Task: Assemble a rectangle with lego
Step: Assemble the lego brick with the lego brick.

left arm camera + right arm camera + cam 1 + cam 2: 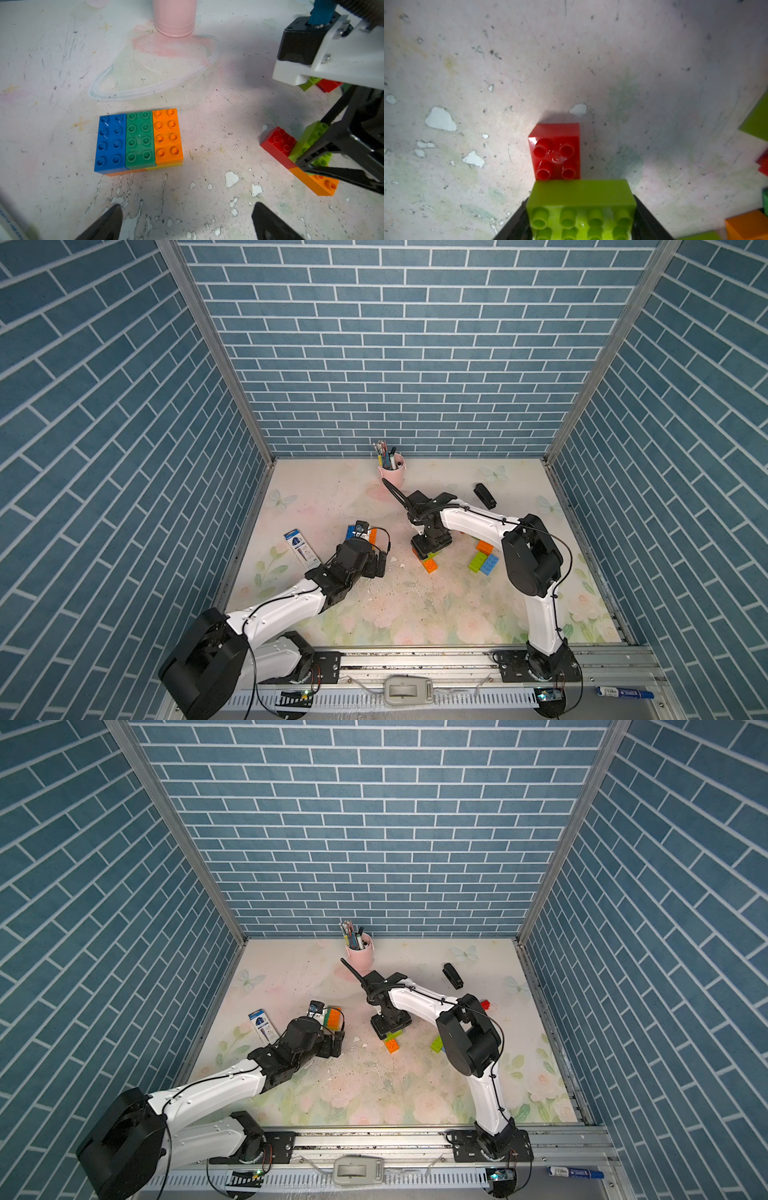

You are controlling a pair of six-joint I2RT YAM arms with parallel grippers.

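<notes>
A flat lego block (139,141), blue, green and orange bricks over an orange and yellow layer, lies on the table; it also shows in a top view (332,1019). My left gripper (188,207) hovers just in front of it, open and empty. My right gripper (581,224) is shut on a lime brick (581,199), gripped by its ends. That lime brick (311,135) sits crosswise on a row made of a red brick (278,143) and an orange brick (320,185). From above, the right gripper (430,545) covers most of this stack.
Loose orange (484,547), lime (478,562) and blue (490,564) bricks lie under the right arm, and a red one (485,1005) shows behind it. A pink pen cup (392,472), a black stapler (485,494) and a pen pack (301,549) stand around.
</notes>
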